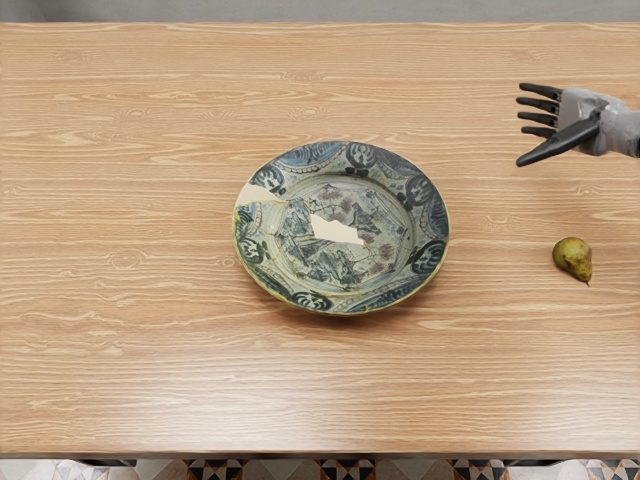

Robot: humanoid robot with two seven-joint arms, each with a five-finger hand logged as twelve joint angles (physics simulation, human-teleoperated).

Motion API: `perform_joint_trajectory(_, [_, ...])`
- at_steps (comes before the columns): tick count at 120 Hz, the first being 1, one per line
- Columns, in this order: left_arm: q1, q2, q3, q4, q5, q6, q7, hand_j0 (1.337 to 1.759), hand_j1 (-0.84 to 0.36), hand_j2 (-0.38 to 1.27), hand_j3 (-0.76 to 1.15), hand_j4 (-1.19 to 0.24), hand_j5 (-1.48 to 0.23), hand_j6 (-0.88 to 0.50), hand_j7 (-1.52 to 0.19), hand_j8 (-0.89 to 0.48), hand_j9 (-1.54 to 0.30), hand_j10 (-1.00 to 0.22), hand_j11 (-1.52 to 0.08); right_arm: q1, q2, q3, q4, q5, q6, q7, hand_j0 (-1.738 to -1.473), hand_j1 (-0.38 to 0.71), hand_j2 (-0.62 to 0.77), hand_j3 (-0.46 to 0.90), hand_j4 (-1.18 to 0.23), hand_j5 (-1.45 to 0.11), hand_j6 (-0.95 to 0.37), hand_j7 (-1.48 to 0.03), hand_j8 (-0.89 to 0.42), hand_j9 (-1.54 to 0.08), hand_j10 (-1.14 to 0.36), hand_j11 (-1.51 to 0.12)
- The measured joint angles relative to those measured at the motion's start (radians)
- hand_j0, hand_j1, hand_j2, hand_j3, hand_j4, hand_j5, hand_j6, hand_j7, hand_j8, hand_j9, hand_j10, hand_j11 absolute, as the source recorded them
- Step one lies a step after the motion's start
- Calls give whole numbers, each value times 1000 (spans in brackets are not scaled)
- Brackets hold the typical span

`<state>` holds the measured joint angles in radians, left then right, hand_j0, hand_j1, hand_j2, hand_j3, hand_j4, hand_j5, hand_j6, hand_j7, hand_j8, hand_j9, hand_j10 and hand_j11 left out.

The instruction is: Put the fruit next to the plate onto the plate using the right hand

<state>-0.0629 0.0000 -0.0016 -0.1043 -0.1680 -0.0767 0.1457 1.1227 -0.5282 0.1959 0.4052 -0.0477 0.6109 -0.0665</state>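
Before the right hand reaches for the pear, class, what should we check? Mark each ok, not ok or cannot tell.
1. right hand open, holding nothing: ok.
2. pear lying free on the table, right of the plate: ok.
3. Room on the plate for the pear: ok.
4. Hand at the pear: not ok, clearly apart from it.
5. Hand's height above the table: cannot tell from this one view.

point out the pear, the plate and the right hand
pear (572, 257), head view, middle of its body
plate (320, 153), head view, far part of the painted rim
right hand (565, 122), head view, palm just behind the spread fingers
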Motion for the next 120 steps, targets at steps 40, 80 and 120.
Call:
perform_joint_trajectory(40, [0,0,0,0,0,0,0,1658,325,4,0,-21,-27,-21,-26,-21,-26,-21,-26,44,-44,-11,73,-9,0,-56,-1658,-349,1,0,-1,0,0,0,0,0,0,0])
perform_joint_trajectory(80, [0,0,0,0,0,0,0,1658,325,4,0,-21,-27,-21,-27,-21,-27,-21,-26,58,-437,-23,760,22,-8,-239,-1658,-349,1,0,0,0,0,0,0,0,0,0])
perform_joint_trajectory(120, [-1,0,0,0,0,0,0,1658,325,4,0,-21,-27,-21,-27,-21,-27,-21,-27,58,-567,-10,1084,-139,-381,-272,-1658,-349,0,0,-1,0,-2,0,-2,0,-1,0])
